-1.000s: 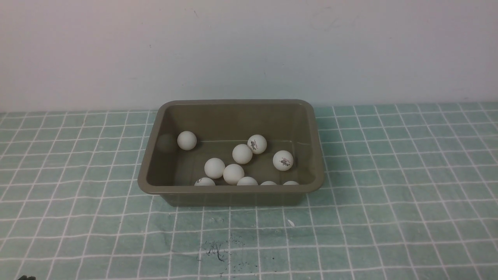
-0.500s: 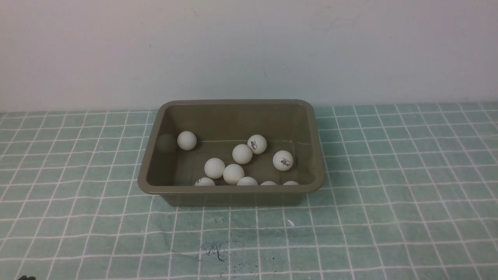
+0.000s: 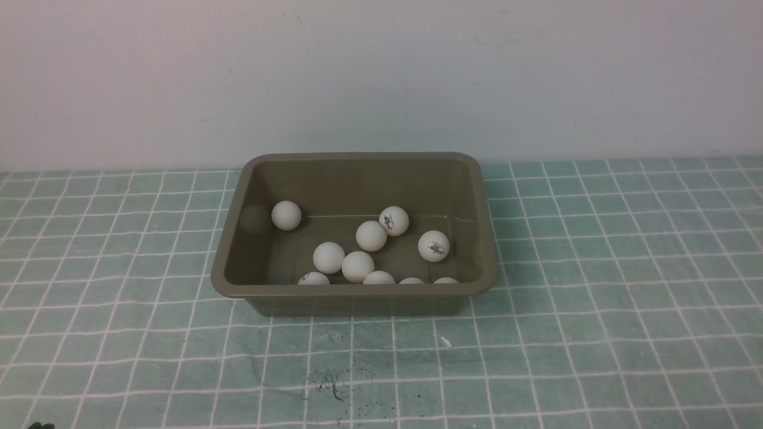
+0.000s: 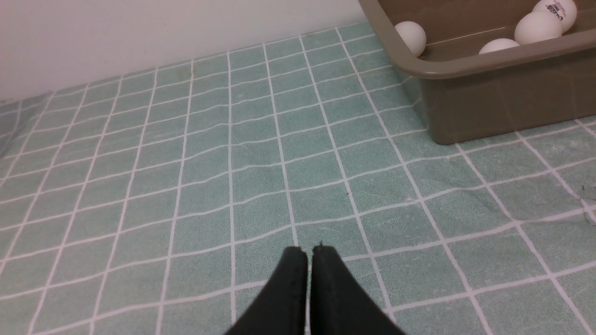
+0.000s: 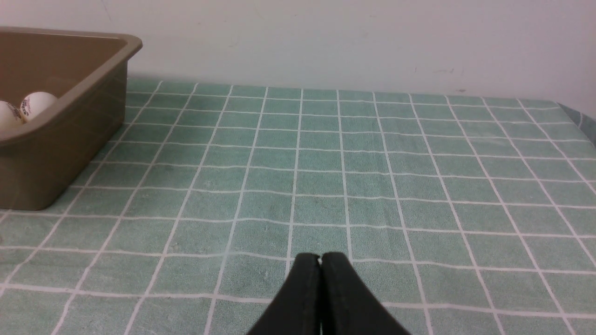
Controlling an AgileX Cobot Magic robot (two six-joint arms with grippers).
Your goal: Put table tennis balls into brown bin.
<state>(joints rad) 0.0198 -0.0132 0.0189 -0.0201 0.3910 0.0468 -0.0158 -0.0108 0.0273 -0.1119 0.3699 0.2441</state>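
Note:
The brown bin (image 3: pixel 229 262) stands in the middle of the green checked cloth, near the wall. Several white table tennis balls (image 3: pixel 371 236) lie inside it, some with a dark logo, and those nearest its front wall are half hidden by the rim. In the left wrist view the bin (image 4: pixel 489 100) shows with balls (image 4: pixel 411 37) inside, and my left gripper (image 4: pixel 309 251) is shut and empty over the cloth, well short of it. In the right wrist view the bin (image 5: pixel 56 153) holds a ball (image 5: pixel 37 103), and my right gripper (image 5: pixel 320 257) is shut and empty over the cloth, away from the bin.
A small white fleck (image 3: pixel 445 341) and dark scribble marks (image 3: pixel 334 384) lie on the cloth in front of the bin. The pale wall (image 3: pixel 381 77) rises just behind the bin. A dark bit of the robot (image 3: pixel 40 425) shows at the bottom left corner.

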